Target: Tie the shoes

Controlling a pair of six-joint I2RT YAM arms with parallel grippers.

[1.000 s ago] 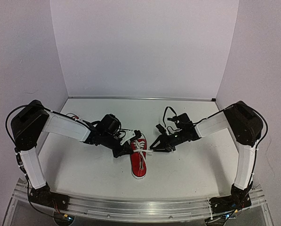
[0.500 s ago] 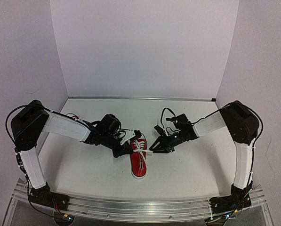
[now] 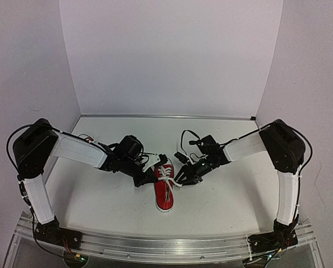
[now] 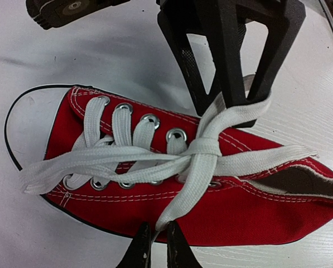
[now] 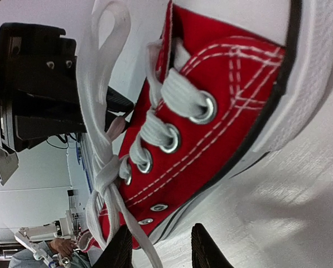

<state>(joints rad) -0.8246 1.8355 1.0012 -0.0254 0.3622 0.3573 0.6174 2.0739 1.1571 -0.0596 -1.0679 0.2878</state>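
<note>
One red canvas sneaker [image 3: 165, 192] stands on its sole on the white table [image 3: 233, 204]. It is about midway between the left and right edges and a little nearer the near edge than the far one. Its long axis runs from the near edge toward the far edge, only slightly tilted. The wrist views put the toe cap [image 4: 29, 117] at the far end, so the toe points at the far edge and the open heel faces the arm bases.

The canvas is matte with white double stitching. The toe cap and sole [image 5: 300, 72] are smooth white rubber edged with a thin black stripe, and the round eyelets [image 4: 177, 134] are shiny metal. A flat woven white lace [image 4: 202, 148] crosses in rows and meets in a looped knot by the top eyelets.

The left gripper [image 4: 158, 245], on the side toward the left edge, has its jaws almost together, pinching one lace strand. The right gripper [image 5: 163, 240], opposite, shows a narrow gap with a strand running between its fingers. Whether it grips that strand cannot be told.
</note>
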